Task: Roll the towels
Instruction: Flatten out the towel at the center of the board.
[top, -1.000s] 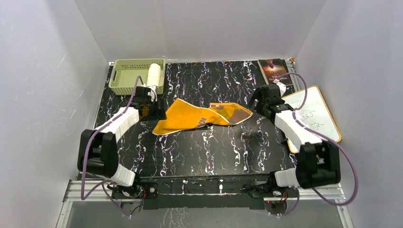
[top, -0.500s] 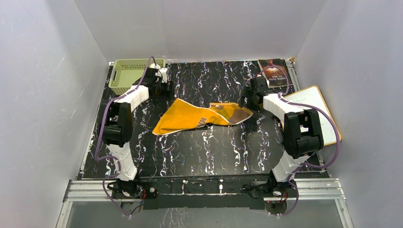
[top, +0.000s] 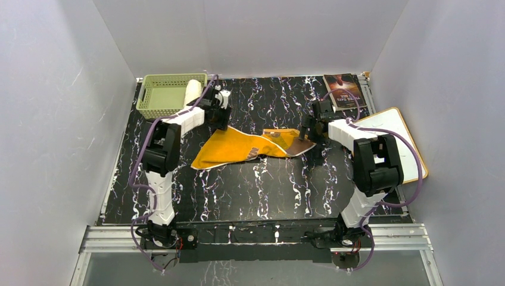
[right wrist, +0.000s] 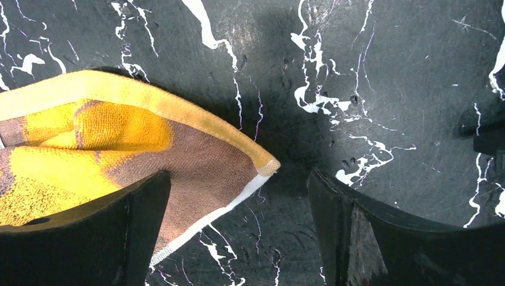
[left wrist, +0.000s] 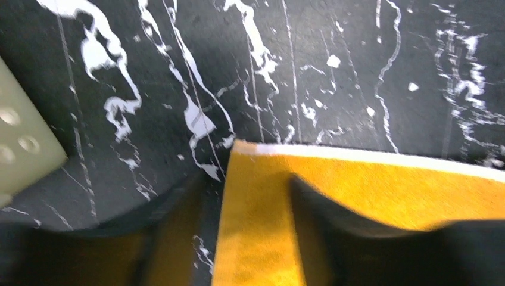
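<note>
The orange-yellow towel (top: 250,146) lies crumpled and partly folded on the black marbled table, its brown print at the right end. My left gripper (top: 221,117) is half-open over the towel's far left corner. In the left wrist view that corner (left wrist: 262,196) lies between the blurred fingers of the gripper (left wrist: 250,244). My right gripper (top: 309,130) is open at the towel's right end. In the right wrist view the brown corner (right wrist: 226,161) lies between the fingers of the gripper (right wrist: 238,232). The cream-white towel (top: 192,90) lies rolled in the basket.
A pale green slotted basket (top: 161,95) stands at the back left; its corner shows in the left wrist view (left wrist: 24,149). A dark book (top: 343,89) lies at the back right. A whiteboard (top: 396,140) lies along the right edge.
Both arms have come down lower over the table. The left gripper swung from the basket right to the towel's far left corner. The right gripper came down at the towel's right corner.
</note>
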Controlling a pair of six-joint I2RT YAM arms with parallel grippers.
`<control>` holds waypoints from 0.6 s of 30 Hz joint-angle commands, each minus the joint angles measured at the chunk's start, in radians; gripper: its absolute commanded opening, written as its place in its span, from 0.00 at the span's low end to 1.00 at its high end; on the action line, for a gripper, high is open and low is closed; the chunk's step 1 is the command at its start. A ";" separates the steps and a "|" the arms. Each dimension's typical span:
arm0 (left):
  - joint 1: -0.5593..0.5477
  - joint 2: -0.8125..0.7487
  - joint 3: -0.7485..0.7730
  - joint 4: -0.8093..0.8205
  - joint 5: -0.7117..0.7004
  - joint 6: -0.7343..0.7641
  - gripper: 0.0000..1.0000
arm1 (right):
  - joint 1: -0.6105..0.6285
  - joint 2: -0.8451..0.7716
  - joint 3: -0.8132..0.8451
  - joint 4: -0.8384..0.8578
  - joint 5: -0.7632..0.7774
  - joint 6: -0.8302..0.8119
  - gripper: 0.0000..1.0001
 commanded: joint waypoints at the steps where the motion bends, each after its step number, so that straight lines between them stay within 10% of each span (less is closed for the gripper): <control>1: -0.055 0.077 0.039 -0.046 -0.139 0.024 0.28 | 0.004 -0.007 0.004 0.033 0.024 -0.016 0.84; 3: -0.055 0.090 0.035 -0.058 -0.164 0.021 0.00 | 0.004 0.030 0.001 0.035 0.022 -0.016 0.84; 5: -0.056 0.071 0.001 -0.066 -0.164 0.018 0.00 | 0.004 0.057 -0.009 0.058 -0.020 -0.010 0.78; 9: -0.034 -0.034 -0.041 -0.059 -0.162 0.002 0.00 | 0.004 0.077 -0.014 0.093 -0.095 -0.001 0.01; 18: 0.023 -0.532 -0.121 0.036 -0.183 -0.082 0.00 | 0.004 -0.242 0.056 0.093 -0.185 0.036 0.00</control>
